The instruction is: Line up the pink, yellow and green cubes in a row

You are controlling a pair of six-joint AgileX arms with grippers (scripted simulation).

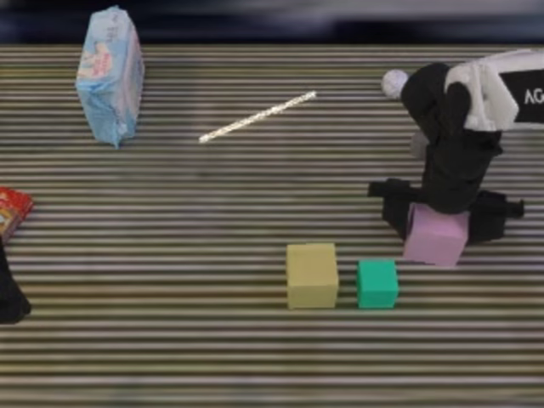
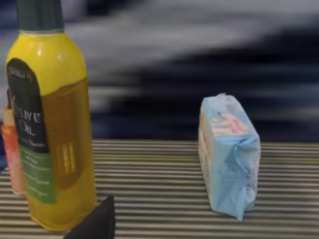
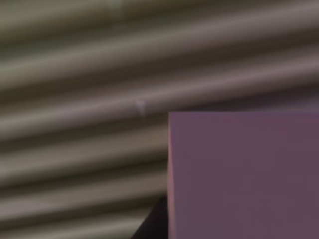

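Observation:
The pale pink cube (image 1: pixel 436 238) sits at the right of the table, slightly turned, between the two black fingers of my right gripper (image 1: pixel 442 223), which is shut on it. In the right wrist view the pink cube (image 3: pixel 244 174) fills the near corner, with a dark fingertip (image 3: pixel 157 221) against its side. The mustard-yellow cube (image 1: pixel 312 275) and the small teal-green cube (image 1: pixel 377 284) stand side by side on the table, just to the left of and nearer than the pink one. My left gripper (image 1: pixel 10 299) is parked at the table's left edge, open and holding nothing.
A blue tissue pack (image 1: pixel 110 75) stands at the back left. A thin white stick (image 1: pixel 257 116) lies in the back middle and a red box (image 1: pixel 10 211) at the left edge. A white ball (image 1: pixel 394 82) shows behind my right arm. An olive oil bottle (image 2: pixel 50 124) stands close to my left wrist.

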